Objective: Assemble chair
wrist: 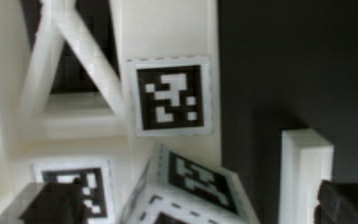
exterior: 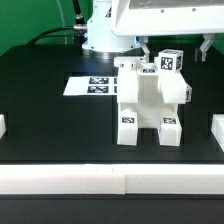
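Observation:
The chair (exterior: 150, 105) is a blocky white structure of joined tagged pieces standing upright in the middle of the black table. A tagged block (exterior: 170, 61) sits at its top. My gripper (exterior: 175, 52) hangs just above the chair's top, its jaws wide apart on either side of that block, touching nothing I can see. In the wrist view the chair (wrist: 167, 95) fills the left and middle of the picture close up, with a tagged post and slanted bars. A tilted tagged piece (wrist: 197, 185) lies between my dark fingertips (wrist: 55, 203), with a gap on each side.
The marker board (exterior: 92, 85) lies flat on the table behind the chair, toward the exterior view's left. A white rail (exterior: 110, 180) runs along the front edge, with white blocks at the left (exterior: 3, 125) and right (exterior: 215, 130) edges.

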`<move>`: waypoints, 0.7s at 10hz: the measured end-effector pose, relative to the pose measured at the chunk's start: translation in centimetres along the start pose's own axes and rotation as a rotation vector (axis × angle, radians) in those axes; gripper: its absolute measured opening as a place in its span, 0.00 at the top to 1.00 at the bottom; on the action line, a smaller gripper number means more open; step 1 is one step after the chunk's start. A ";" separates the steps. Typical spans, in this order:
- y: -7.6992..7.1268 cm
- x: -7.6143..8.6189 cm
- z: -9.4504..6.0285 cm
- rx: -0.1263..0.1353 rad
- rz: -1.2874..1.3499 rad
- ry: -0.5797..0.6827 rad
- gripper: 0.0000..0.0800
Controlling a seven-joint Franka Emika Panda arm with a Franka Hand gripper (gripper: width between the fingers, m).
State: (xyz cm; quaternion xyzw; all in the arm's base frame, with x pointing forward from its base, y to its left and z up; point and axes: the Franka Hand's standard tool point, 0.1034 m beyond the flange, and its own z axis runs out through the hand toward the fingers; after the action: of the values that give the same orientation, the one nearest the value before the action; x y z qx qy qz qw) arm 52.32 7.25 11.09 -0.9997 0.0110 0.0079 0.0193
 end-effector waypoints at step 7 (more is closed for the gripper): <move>0.4 0.1 -0.1 -0.038 -0.549 -0.006 0.19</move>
State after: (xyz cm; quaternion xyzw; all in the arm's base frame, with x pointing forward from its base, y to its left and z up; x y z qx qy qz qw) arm 52.46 6.85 11.16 -0.9655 -0.2605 0.0055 0.0018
